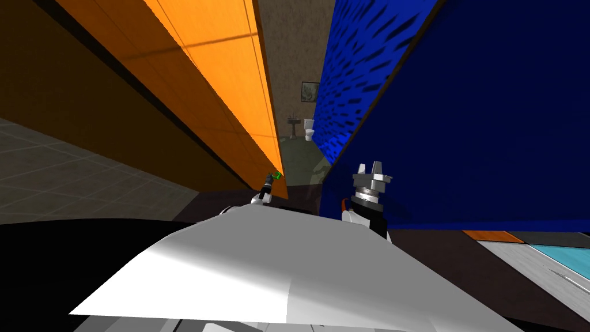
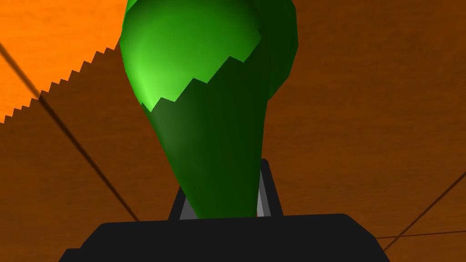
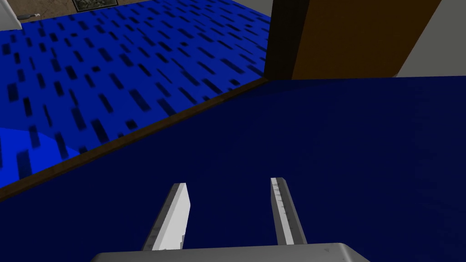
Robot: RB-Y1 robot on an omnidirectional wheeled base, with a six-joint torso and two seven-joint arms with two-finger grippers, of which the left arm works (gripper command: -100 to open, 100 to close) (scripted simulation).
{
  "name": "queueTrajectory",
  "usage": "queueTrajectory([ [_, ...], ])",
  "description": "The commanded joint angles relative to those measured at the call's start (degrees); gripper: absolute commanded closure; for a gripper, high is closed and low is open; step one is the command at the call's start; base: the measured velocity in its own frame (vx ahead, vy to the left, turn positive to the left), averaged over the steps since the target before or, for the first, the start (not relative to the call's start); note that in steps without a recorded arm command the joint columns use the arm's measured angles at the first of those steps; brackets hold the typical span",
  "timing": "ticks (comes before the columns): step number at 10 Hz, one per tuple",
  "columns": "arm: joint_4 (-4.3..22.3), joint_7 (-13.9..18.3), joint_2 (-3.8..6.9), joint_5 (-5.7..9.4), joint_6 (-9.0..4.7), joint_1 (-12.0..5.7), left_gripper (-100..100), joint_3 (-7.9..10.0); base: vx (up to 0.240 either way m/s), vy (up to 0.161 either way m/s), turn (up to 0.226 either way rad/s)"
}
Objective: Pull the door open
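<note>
The orange door [image 1: 219, 75] slants away on my left, its free edge standing clear of a gap. A green handle [image 1: 277, 176] sits low on that edge. My left gripper [image 1: 268, 184] reaches up to it. In the left wrist view the green handle [image 2: 200, 91] rises large between the two fingers, with the orange door [image 2: 364, 113] panel right behind it; my left gripper [image 2: 223, 193] is shut on the handle. My right gripper [image 1: 373, 170] hovers near the dark blue wall [image 1: 461, 115], and in its wrist view the right gripper [image 3: 229, 183] is open and holds nothing.
Through the gap between door and blue wall I see a room with a toilet [image 1: 309, 129], a sink [image 1: 294, 124] and a framed picture [image 1: 310, 91]. Grey tiled floor [image 1: 69, 184] lies to the left. A light blue surface [image 1: 562, 259] shows at lower right.
</note>
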Motion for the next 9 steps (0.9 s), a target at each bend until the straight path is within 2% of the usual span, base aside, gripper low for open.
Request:
queueTrajectory([
  [1, -2.18, 0.69, 0.65, -0.45, 0.64, 0.96, 100, 0.24, -0.014, 0.038, -0.062],
  [2, -1.90, 2.28, 0.45, -1.91, 0.34, 1.34, 100, -0.24, -0.016, 0.042, -0.129],
  [5, -1.86, 3.95, 0.07, -3.42, -0.42, 1.57, 100, -0.69, 0.085, 0.032, -0.210],
  [6, -0.87, 3.61, 0.48, -3.05, -0.47, 1.90, 100, -0.39, 0.077, 0.012, -0.030],
  [7, -0.56, 5.05, 1.62, -3.21, -1.62, 2.36, 100, -0.69, -0.072, 0.022, -0.237],
  [8, -0.46, 5.46, 1.97, -3.26, -1.92, 2.55, 100, -0.81, -0.134, 0.004, -0.191],
  [9, -0.22, 6.51, 2.83, -3.39, -2.68, 3.02, 100, -1.09, -0.155, -0.005, -0.172],
])
